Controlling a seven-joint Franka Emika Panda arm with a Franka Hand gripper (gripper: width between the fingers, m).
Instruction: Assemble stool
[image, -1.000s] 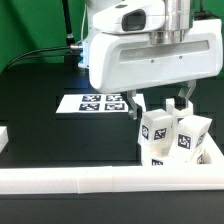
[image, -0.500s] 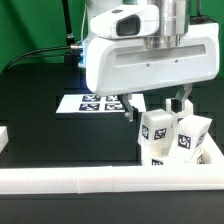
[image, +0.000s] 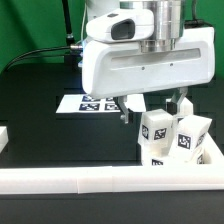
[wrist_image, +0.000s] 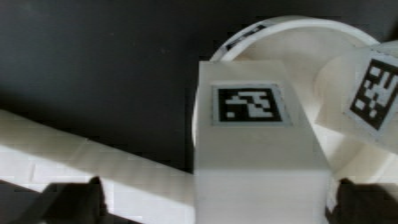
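Note:
Two white stool legs with black-and-white tags are at the exterior view's right, one nearer (image: 155, 132) and one further right (image: 193, 138). My gripper (image: 154, 107) hangs open just above the nearer leg, one finger on each side. In the wrist view that leg (wrist_image: 249, 110) lies between my dark fingertips (wrist_image: 71, 200), with a gap on both sides; my gripper (wrist_image: 217, 205) holds nothing. The second leg (wrist_image: 365, 85) leans beside it. A curved white rim, which looks like the round seat (wrist_image: 267, 35), shows behind the legs. A third leg stands behind the others.
The marker board (image: 95, 102) lies on the black table behind the gripper. A long white rail (image: 100, 180) runs along the front edge, and another rail end (image: 3, 138) sits at the exterior view's left. A rail (wrist_image: 71, 150) also crosses the wrist view.
The hand has shifted to the exterior view's left, and its fingers are still wide open. The legs have not moved.

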